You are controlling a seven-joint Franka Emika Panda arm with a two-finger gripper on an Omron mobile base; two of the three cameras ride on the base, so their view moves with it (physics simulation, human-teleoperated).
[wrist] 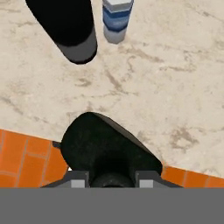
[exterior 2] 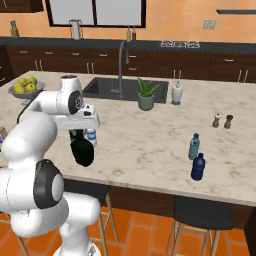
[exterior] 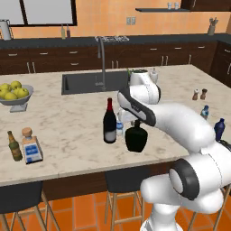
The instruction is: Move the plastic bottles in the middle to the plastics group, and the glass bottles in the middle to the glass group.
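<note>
With the gripper [wrist: 112, 178] clenched on the short neck of the squat black bottle [exterior: 136, 139] near the counter's [exterior: 72, 135] front edge, lift it straight and clear of the wine bottle [exterior: 109, 122] before carrying toward the glass group [exterior: 25, 145] at the left end.
</note>
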